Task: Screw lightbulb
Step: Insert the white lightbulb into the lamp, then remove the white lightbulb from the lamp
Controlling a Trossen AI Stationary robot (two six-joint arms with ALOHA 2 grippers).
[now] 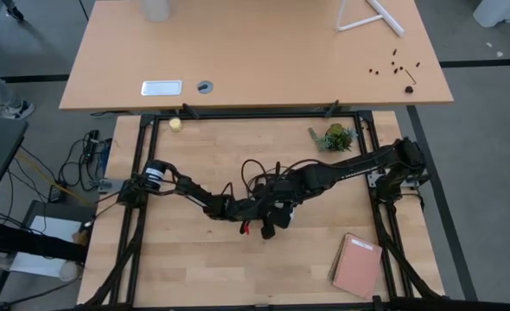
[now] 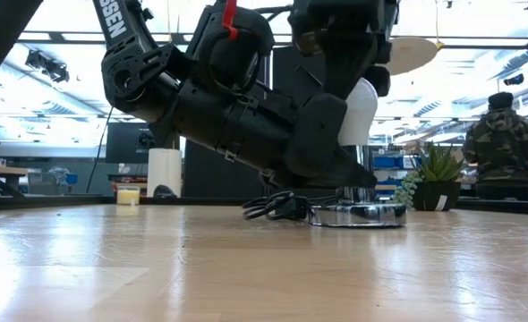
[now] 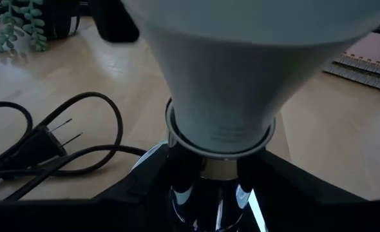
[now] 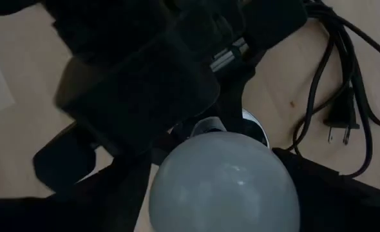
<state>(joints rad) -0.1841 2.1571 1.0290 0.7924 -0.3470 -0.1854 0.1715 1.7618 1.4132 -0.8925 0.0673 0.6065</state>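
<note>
Lightbulb (image 2: 361,109) stood upright in the socket (image 2: 358,215); right gripper (image 4: 222,187) fingers clasped its dome, left gripper (image 3: 209,193) fingers braced the socket.

Cord (image 3: 61,138) beside socket (image 2: 357,213); front clear.

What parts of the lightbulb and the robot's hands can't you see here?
- High view: the lightbulb is hidden under the two arms where they meet.
- Low view: only part of the lightbulb shows; the arms cover the rest and its screw base above the socket disc.
- Left wrist view: the bulb's top is cut off by the picture's edge.
- Right wrist view: the bulb hides the socket.
- No view shows either gripper's fingertips clearly.
</note>
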